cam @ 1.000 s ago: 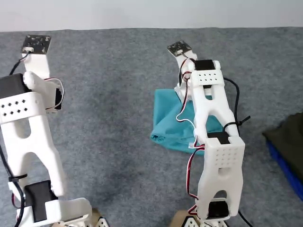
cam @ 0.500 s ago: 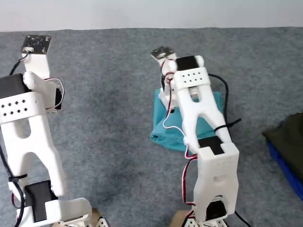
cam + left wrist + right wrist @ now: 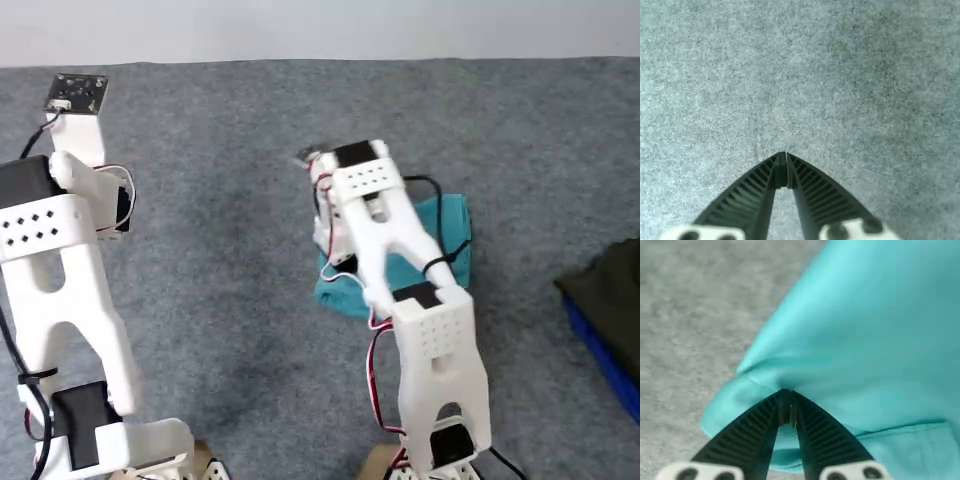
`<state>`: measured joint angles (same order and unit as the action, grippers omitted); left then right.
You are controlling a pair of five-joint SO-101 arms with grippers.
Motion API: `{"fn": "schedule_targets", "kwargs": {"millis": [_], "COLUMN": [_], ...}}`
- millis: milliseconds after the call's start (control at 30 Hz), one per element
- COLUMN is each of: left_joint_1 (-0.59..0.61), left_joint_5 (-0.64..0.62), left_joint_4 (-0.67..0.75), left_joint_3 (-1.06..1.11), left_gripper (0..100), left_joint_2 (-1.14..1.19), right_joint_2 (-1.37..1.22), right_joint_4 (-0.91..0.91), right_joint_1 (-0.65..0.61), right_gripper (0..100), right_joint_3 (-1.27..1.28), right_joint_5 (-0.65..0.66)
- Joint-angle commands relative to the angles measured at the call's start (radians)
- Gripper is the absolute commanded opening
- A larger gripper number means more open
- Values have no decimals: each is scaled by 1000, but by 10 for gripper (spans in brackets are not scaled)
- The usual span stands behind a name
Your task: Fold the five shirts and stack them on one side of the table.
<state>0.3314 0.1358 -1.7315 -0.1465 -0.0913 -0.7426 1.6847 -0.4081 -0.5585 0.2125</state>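
Teal shirt (image 3: 865, 340) between right jaws

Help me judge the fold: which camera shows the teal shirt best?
The right wrist view: the teal shirt spreads across it, folded edge and hem plain, at the right hand's shut tips. The high view has it partly under the right arm. The left wrist view faces grey table.

the right arm (image 3: 385, 215) hides much of the teal shirt (image 3: 457, 213) — dark clothes (image 3: 606, 295) cut off at the frame's edge
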Motion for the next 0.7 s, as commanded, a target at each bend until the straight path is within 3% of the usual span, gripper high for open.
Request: {"fn": "schedule_targets", "kwargs": {"millis": [0,433,667], "left_joint_1": [8,8,8], "left_joint_5": [9,58,58], "left_joint_4": [-20,-20,-20], "left_joint_3": [-2,-2,-2], "left_gripper": [6,6,6], "left_joint_2": [-38,-38,-38], "right_joint_2": [18,174,229], "right_joint_4": [19,93,35], "right_joint_1": [-50,-61,53], "right_gripper": [10,10,9], "right_joint_3": [-61,-66,-61], "right_joint_5": [-11,-9,-9]}}
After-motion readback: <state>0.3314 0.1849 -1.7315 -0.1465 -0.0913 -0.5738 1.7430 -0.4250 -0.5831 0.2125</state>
